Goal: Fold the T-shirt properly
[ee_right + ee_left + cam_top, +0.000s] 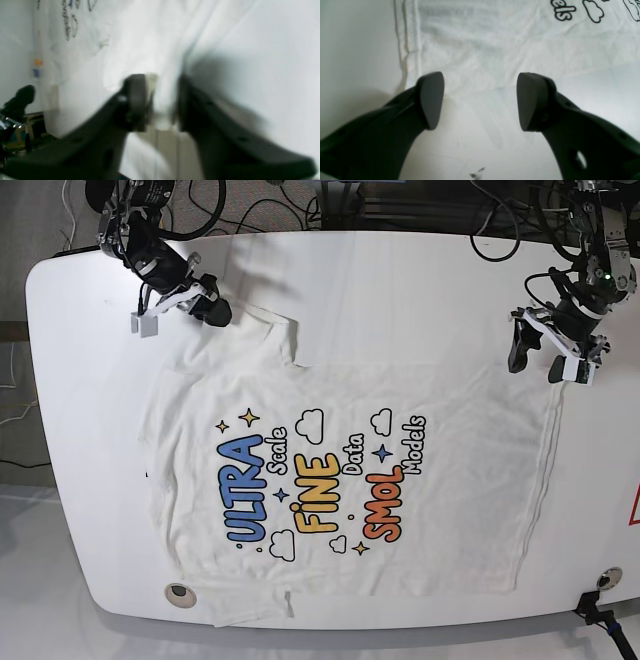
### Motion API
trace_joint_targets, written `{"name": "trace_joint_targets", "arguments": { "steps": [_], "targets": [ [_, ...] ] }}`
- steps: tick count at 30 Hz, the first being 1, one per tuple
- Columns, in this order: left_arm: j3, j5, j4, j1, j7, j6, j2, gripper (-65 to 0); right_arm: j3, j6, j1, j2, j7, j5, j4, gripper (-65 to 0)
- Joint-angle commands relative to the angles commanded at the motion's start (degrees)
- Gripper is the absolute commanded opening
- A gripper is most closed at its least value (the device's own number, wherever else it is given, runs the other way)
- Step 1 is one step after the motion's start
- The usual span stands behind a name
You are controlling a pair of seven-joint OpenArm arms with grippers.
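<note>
The white T-shirt [340,480] lies spread flat on the white table [400,280], print up, with its collar end to the left and its hem [545,470] to the right. My right gripper [213,310] is at the far sleeve, at the upper left of the base view. In the blurred right wrist view its fingers [136,100] are closed on a bunch of white T-shirt fabric [140,45]. My left gripper [481,100] is open just off the T-shirt's [495,50] far edge near the hem corner [405,50], over bare table, holding nothing. The base view shows the left gripper [535,357] at the upper right.
Cables [500,230] trail along the table's far edge. A small round insert [178,591] sits near the front left edge, and a dark fitting [600,580] near the front right corner. A dark smudge [476,175] marks the table below the left gripper.
</note>
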Motion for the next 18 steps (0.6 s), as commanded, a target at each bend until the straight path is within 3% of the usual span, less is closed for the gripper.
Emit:
{"name": "trace_joint_targets", "arguments": {
  "steps": [2, 11, 13, 18],
  "targets": [
    [-1.1, 0.0, 0.0, 0.0, 0.0, 0.0, 0.0, -22.8, 0.0, 0.0, 0.1, 0.0, 0.0, 0.0, 0.0, -65.0],
    [-7.6, -0.4, -0.4, -0.2, 0.1, 0.0, 0.1, -22.3, 0.0, 0.0, 0.1, 0.1, 0.0, 0.0, 0.0, -65.0],
    [-9.4, -3.6, -1.5, -0.2, 0.4, 0.0, 0.1, -22.0, -0.1, 0.0, 0.1, 0.1, 0.0, 0.0, 0.0, -65.0],
    [-15.0, -11.8, -8.3, -3.0, 6.1, -0.1, 0.1, -14.4, -0.1, 0.0, 0.1, 0.1, 0.0, 0.0, 0.0, -65.0]
  ]
}}
